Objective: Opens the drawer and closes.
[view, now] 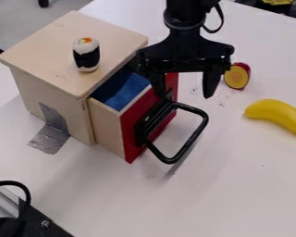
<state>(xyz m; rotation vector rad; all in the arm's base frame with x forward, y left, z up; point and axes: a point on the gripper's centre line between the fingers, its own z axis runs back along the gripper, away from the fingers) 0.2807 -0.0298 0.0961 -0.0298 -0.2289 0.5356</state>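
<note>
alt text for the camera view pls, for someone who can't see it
A red-fronted drawer stands partly open in a wooden box, with a black gripper, jaws apart, near its looped handle. A toy sushi roll sits on the box; a yellow banana and a red-and-yellow toy lie on the white table.

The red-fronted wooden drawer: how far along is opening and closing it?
Opening looks at least partly done: the drawer juts from the pale wooden box, showing blue inside. Now, the open black gripper hangs by the red front. Closing it fully is left.
</note>
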